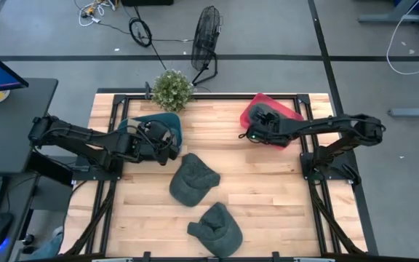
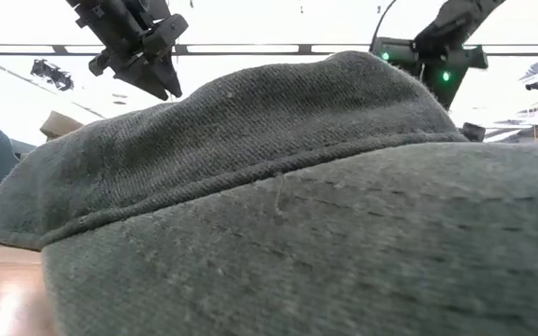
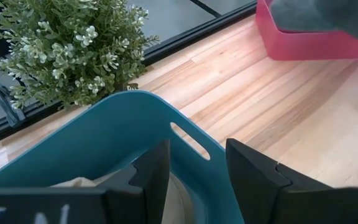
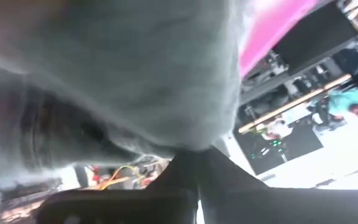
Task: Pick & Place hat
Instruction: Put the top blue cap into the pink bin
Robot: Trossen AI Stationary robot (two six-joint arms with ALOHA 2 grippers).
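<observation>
Two dark grey-green hats lie on the table, one (image 1: 193, 178) mid-table and one (image 1: 217, 227) near the front edge; the nearer one (image 2: 278, 205) fills the low view. A third grey hat (image 4: 123, 81) is in my right gripper (image 4: 194, 163), which is shut on it over the pink bin (image 1: 257, 109). My left gripper (image 3: 197, 180) hovers open over the teal bin (image 3: 110, 130), its fingers standing either side of the bin's slotted wall without touching it. Something pale (image 3: 79, 183) lies inside the teal bin. My right gripper pinches a bunched fold of the grey hat's cloth (image 4: 188, 140) between its two shut fingers. The hat spreads out beyond the fingertips and covers the upper left of the wrist view. Whether it hangs clear or rests in the pink bin (image 4: 272, 31) cannot be told.
A potted green plant (image 1: 172, 89) stands at the table's far edge beside the teal bin (image 1: 155, 122). Bare wood lies between the two bins and to the right of the hats. A fan (image 1: 206, 40) and cables lie on the floor beyond the table.
</observation>
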